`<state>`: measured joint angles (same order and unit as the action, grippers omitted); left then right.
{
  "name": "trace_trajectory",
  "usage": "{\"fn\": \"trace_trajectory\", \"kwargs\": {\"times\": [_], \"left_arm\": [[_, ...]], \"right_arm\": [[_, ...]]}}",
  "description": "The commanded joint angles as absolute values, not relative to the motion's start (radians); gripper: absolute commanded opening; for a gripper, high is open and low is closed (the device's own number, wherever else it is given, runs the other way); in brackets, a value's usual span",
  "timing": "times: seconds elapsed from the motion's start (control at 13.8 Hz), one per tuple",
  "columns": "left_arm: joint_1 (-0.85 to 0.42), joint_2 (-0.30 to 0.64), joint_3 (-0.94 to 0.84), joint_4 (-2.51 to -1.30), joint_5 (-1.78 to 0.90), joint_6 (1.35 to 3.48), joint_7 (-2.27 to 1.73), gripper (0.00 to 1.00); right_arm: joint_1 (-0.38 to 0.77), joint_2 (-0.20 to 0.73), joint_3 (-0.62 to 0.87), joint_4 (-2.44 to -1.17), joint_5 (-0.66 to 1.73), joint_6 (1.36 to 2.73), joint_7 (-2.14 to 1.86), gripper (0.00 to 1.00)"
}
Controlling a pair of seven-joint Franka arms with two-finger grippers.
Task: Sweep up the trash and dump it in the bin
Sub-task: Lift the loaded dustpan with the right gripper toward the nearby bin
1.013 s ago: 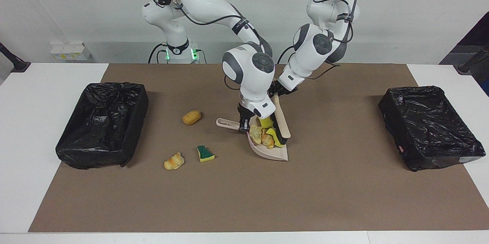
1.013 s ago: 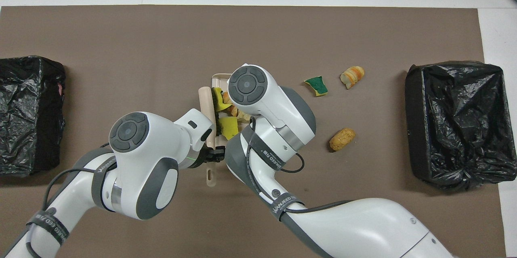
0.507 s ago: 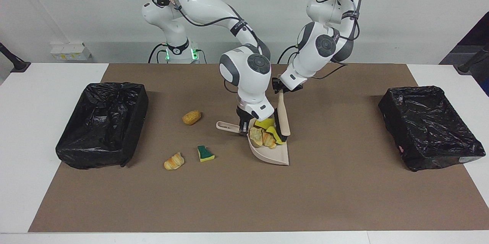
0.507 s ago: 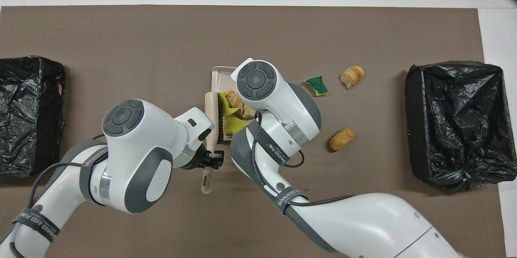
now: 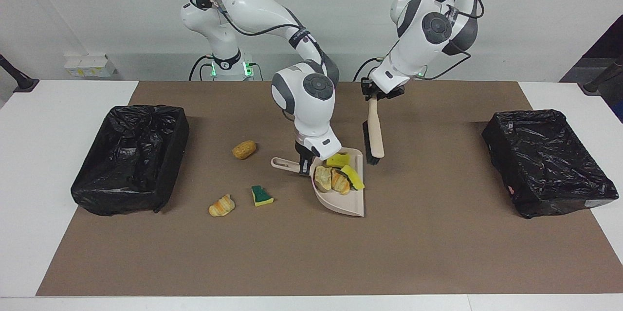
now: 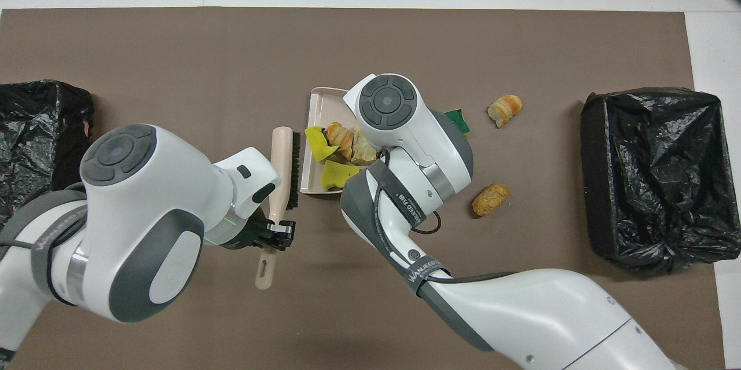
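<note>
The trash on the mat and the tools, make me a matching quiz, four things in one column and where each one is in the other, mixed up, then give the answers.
Things:
1. brush
2. dustpan
3. green-and-yellow sponge piece
4. yellow sponge chunks

Places:
A. loose on the brown mat, beside a bread-like lump
B. held in the left gripper, beside the dustpan
C. lying in the dustpan
D. its handle held in the right gripper

Pairs: 1-B, 2-D, 3-A, 4-C

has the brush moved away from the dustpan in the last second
Yes. The brush, held by the left tool, has lifted off the dustpan and shifted toward the left arm's end, while the dustpan shifts only slightly.
</note>
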<state>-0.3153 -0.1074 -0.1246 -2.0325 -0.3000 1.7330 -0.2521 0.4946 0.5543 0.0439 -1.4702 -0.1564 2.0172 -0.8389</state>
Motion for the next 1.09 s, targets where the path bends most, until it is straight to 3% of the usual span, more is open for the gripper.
{"fn": "trace_trajectory", "kwargs": {"times": [0.0, 0.22, 0.43, 0.65, 0.8, 1.01], "left_arm": [[-0.291, -0.164, -0.13, -2.023, -0.262, 1.631, -0.305, 0.0], [-0.311, -0.248, -0.136, -2.129, -0.25, 1.629, -0.432, 0.0], [-0.368, -0.351, -0.144, -2.291, -0.25, 1.771, -0.498, 0.0], [-0.518, -0.33, -0.147, -2.397, -0.25, 1.952, -0.557, 0.0], [-0.593, -0.25, -0.147, -2.434, -0.25, 2.05, -0.567, 0.0], [-0.603, -0.233, -0.146, -2.46, -0.25, 2.079, -0.6, 0.0]], "right_arm": [[0.456, 0.523, 0.058, -1.489, -0.129, 2.04, -0.877, 0.0], [0.417, 0.438, 0.058, -1.566, -0.072, 2.079, -0.963, 0.0], [0.333, 0.332, 0.058, -1.624, -0.039, 2.045, -1.09, 0.0], [0.233, 0.241, 0.058, -1.641, 0.02, 1.962, -1.19, 0.0], [0.157, 0.198, 0.058, -1.643, 0.028, 1.912, -1.286, 0.0], [0.007, 0.155, 0.058, -1.646, 0.069, 1.855, -1.463, 0.0]]}}
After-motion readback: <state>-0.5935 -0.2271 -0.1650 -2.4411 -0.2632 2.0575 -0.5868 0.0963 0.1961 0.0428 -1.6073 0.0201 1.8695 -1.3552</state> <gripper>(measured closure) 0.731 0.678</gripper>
